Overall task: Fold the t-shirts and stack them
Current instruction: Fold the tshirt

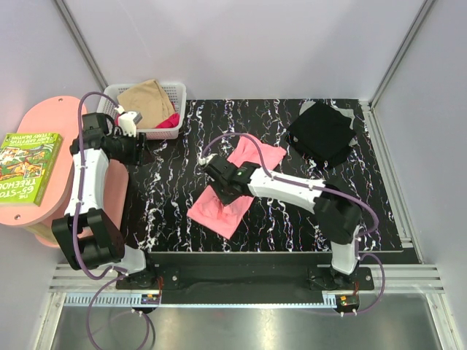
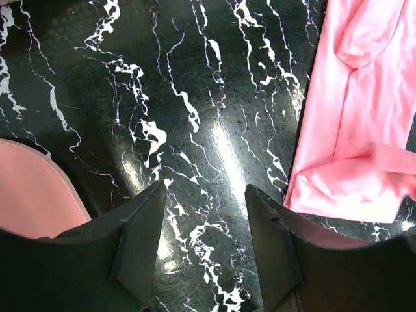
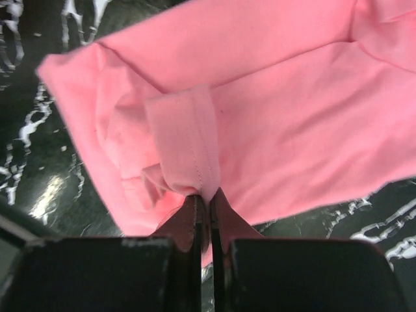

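Right gripper [image 3: 208, 197]: jaws pressed together, pinching a narrow stitched band of the salmon pink shirt [image 3: 292, 110] right at the tips. We can't tell whether the band is a hem or a sleeve edge. In the right wrist view the cloth bunches into loose folds just left of the pinch, and the rest spreads flat to the right.

From the top camera we see the pink shirt lying near the middle of the black marbled table [image 1: 175, 208], set diagonally from near-left to far-right. The right arm reaches across from its base, and its gripper sits over the middle of the shirt.

Left gripper [image 2: 205, 192]: jaws spread, nothing between them, only bare table under the gap. From above it hangs over the table's left side, near the basket [image 1: 180, 102]. In the left wrist view the pink shirt's edge runs down the right side, apart from the fingers [image 2: 140, 240].

The black shirt [image 1: 321, 133] lies in a compact, roughly square shape at the far right of the table, well apart from the pink one.

The white mesh basket sits at the far left corner of the table. We see a tan shirt [image 1: 149, 100] on top inside it, and a magenta shirt [image 1: 170, 121] showing at its near-right side.

A round pink side table [image 1: 51, 120] stands left of the main table, with a green book [image 1: 25, 166] lying on it. Its rounded edge also shows at lower left in the left wrist view.
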### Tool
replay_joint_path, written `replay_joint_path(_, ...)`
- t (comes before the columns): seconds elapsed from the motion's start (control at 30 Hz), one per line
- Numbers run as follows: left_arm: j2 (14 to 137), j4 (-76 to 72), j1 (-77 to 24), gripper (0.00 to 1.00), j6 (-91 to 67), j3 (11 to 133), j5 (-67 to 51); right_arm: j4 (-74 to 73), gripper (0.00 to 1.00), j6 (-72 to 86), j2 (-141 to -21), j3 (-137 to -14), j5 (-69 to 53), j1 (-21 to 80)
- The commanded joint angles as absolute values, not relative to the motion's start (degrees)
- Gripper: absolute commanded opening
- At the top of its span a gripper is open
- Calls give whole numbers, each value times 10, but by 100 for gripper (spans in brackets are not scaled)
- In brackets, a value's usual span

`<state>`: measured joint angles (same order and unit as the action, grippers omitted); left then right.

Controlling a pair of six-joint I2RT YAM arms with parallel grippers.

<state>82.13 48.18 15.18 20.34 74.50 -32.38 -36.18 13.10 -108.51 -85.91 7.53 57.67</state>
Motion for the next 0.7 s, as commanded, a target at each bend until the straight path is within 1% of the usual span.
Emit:
replay_joint_path(0.0,819,490,148,57,222,772,-340,-333,0,114,-1129,-871,54,560)
replay_joint_path(0.13,817,506,141,57,235,775,-342,-330,0,111,-1138,-856,66,530)
replay_joint_path(0.23,798,529,113,57,254,772,-339,-327,0,113,-1130,-839,71,512)
replay_joint_path(0.3,783,543,68,56,270,760,-320,-322,0,114,-1124,-831,76,498)
replay_joint_path(0.33,766,546,25,56,275,754,-311,-321,0,114,-1117,-829,75,493)
replay_joint_path(0.4,747,548,-17,56,279,734,-287,-321,0,113,-1106,-831,72,487)
replay_joint_path(0.43,735,548,-54,56,279,727,-282,-320,0,113,-1102,-833,71,487)
replay_joint_path(0.53,728,548,-102,56,267,713,-274,-321,0,111,-1096,-845,67,486)
replay_joint_path(0.67,736,548,-132,56,254,706,-273,-320,0,113,-1085,-852,49,486)
